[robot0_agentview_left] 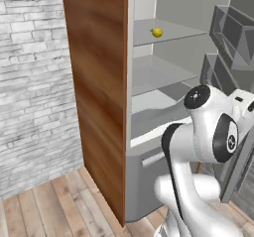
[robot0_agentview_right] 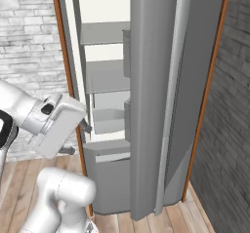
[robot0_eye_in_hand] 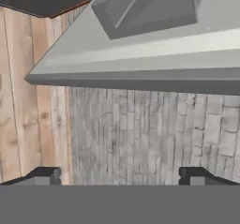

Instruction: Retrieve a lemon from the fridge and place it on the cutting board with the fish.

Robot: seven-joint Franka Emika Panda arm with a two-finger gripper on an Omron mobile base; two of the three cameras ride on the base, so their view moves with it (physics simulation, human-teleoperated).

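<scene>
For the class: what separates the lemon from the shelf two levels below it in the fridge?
In the left base view, another grey shelf lies between the lemon and that lower shelf.

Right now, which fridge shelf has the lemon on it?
The top shelf in the left base view. The lemon sits away from its left end; the shelves below it look bare.
</scene>
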